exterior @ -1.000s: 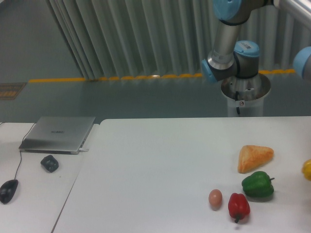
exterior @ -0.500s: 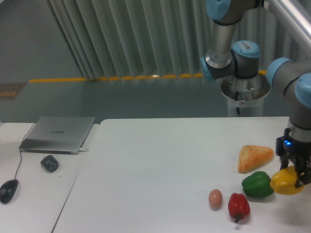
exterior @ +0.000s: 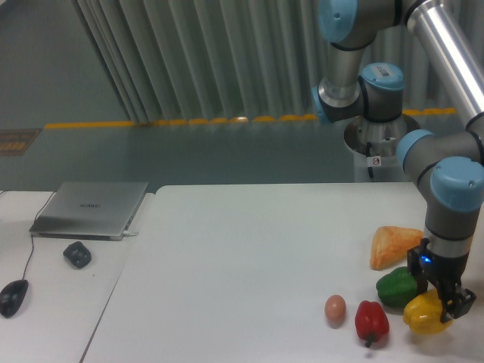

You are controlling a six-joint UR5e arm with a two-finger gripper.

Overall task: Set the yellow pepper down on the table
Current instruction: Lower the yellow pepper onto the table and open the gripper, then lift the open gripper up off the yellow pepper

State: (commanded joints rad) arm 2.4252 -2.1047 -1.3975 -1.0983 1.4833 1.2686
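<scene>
The yellow pepper [exterior: 423, 314] hangs low over the table [exterior: 242, 257] at the front right, to the right of the green pepper [exterior: 396, 287] and the red pepper [exterior: 371, 321]. My gripper [exterior: 442, 302] comes down from above and is shut on the yellow pepper's right side. Whether the pepper touches the tabletop I cannot tell. The arm's wrist stands straight above the gripper.
An orange wedge of bread [exterior: 393, 243] lies behind the green pepper. A brown egg [exterior: 335, 307] sits left of the red pepper. On the smaller desk at left are a closed laptop [exterior: 89, 209], a dark lump [exterior: 77, 254] and a mouse [exterior: 13, 296].
The arm has swung in from the right edge with the yellow pepper, moving left and down. The pepper now sits lower, in front of the green pepper.
</scene>
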